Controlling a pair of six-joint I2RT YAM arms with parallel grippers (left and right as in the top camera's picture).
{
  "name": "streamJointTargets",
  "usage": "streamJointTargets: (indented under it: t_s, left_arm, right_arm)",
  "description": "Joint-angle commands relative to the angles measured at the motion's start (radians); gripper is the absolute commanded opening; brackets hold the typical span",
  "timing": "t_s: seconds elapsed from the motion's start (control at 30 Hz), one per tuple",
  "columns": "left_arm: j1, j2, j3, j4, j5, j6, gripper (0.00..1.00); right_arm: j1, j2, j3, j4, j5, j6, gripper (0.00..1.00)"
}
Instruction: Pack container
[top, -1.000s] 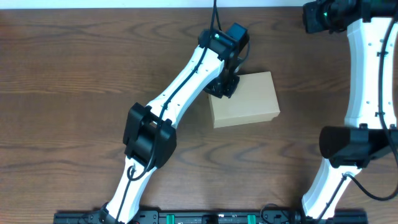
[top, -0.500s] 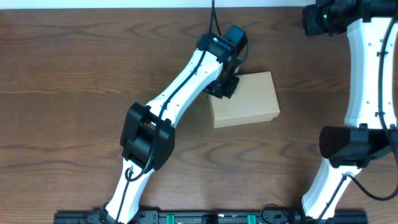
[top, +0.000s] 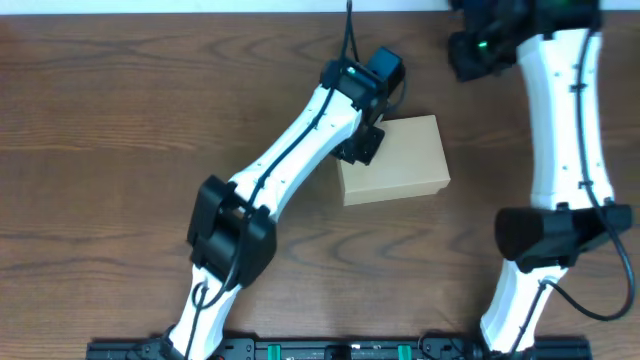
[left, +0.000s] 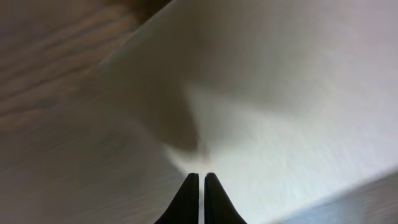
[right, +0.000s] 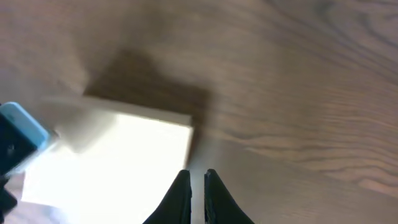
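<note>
Overhead: container (top: 392, 168) is sitting mid table (top: 120, 120), lid (top: 412, 145) down. Your left gripper (left: 201, 175), fingers pressed together, is hovering above its far-left corner; right gripper (right: 196, 176), nearly closed, is holding nothing. You are prob. sealing the lid: press straight down, w/o sliding it.

Matt cardboard container (top: 400, 165), wood-grain table (top: 100, 120)

I see a dark brown, wood-grained desk (top: 100, 150) filling my overhead view. One thing lies directly on it: the container (top: 400, 165), a plain tan cardboard box, lid down flat, sitting slightly skewed just right of centre.
</note>
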Motion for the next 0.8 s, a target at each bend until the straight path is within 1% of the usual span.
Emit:
streamJointTargets:
  t_s: [0.0, 0.1, 0.17, 0.23, 0.33, 0.43, 0.6, 0.77]
  left_arm:
    - [-0.011, -0.128, 0.005, -0.020, -0.096, -0.028, 0.06]
    - [-0.004, -0.134, -0.010, -0.072, -0.099, -0.044, 0.06]
    - [-0.003, -0.136, -0.044, -0.079, -0.103, -0.045, 0.06]
    - [-0.003, -0.138, -0.090, -0.075, -0.120, -0.075, 0.06]
    - [-0.003, -0.149, -0.133, -0.039, -0.127, -0.078, 0.06]
    - [0.003, -0.157, -0.134, -0.023, -0.125, -0.078, 0.06]
    - [0.003, -0.174, -0.134, -0.003, -0.112, -0.078, 0.06]
    - [0.003, -0.179, -0.134, 0.034, -0.035, -0.092, 0.06]
  right_arm:
    - [0.070, -0.010, 0.019, -0.051, 0.090, 0.046, 0.07]
    - [0.099, -0.025, 0.015, -0.115, 0.115, 0.081, 0.06]
    - [0.094, -0.037, 0.006, -0.124, 0.114, 0.097, 0.06]
    - [0.079, -0.062, -0.037, -0.122, 0.114, 0.100, 0.07]
    - [0.034, -0.100, -0.193, -0.072, 0.106, 0.103, 0.09]
    - [0.001, -0.133, -0.341, -0.037, 0.103, 0.124, 0.09]
    - [0.014, -0.245, -0.608, 0.082, 0.082, 0.134, 0.09]
    - [0.031, -0.351, -0.822, 0.192, -0.007, 0.129, 0.12]
